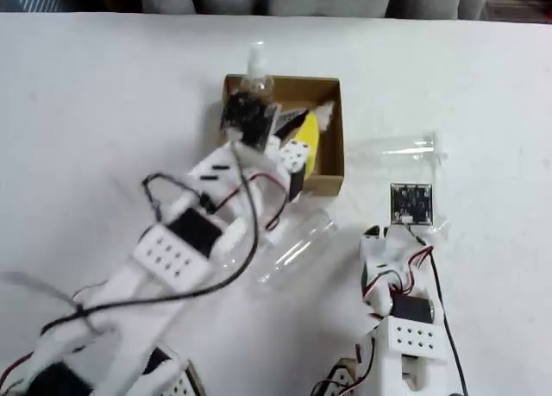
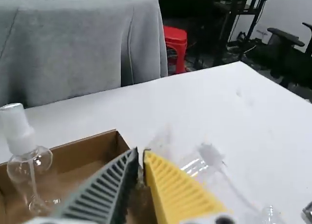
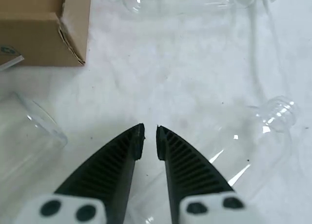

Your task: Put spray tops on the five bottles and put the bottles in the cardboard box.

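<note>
1 capped bottle (image 2: 22, 160) stands in the far-left corner of the cardboard box (image 1: 323, 185). The left gripper (image 2: 140, 158) hangs over the box, jaws together on something clear and whitish, so that bottle looks delivered. The right gripper (image 3: 148, 136), jaws almost together and empty, sits by an uncapped bottle (image 3: 278, 114) lying right of the box. Next, a bare bottle likely needs gripping and capping.

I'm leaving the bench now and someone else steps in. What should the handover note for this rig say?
Left gripper: shut on something clear and whitish, over the cardboard box.
Right gripper: shut, empty, low over the table.
Done: one topped bottle stands in the box.
Left: near bottle, far bottle and topless bottle lie on the table, unboxed.
</note>
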